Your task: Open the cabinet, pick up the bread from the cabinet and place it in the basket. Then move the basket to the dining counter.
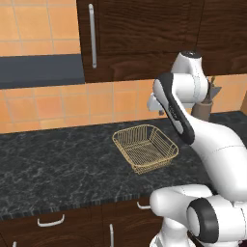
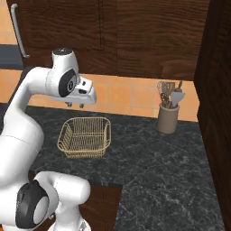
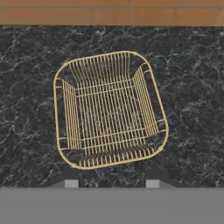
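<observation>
Black speckled granite counter (image 1: pixel 58 164) is running under an orange tiled wall, and the shallow square basket of golden-yellow wire mesh (image 1: pixel 145 147) is sitting on it, well back from the front edge. Above it the dark brown wood-grain wall cabinet (image 1: pixel 140 34) is hanging with its doors looking shut, its long vertical silver bar handle (image 1: pixel 92 35) off to the left of the arm.

The white arm's two-finger gripper (image 2: pixel 75 105) is hovering over the basket, pointing down at it, with nothing between its fingers; the jaws are standing partly apart.

My reading is that the cabinet is not yet opened, so the step in hand is reaching that handle. Doing it well likely means lifting clear of the basket's flared rim, spreading the jaws enough to straddle the bar, gripping near its middle, and pulling along the door's swing rather than straight out.

The basket is holding nothing: bare mesh shows across its whole floor in the hand view. A tan cylindrical crock (image 2: pixel 168 118) by the wall is holding cooking utensils. The bread is presumably behind the closed doors.
</observation>
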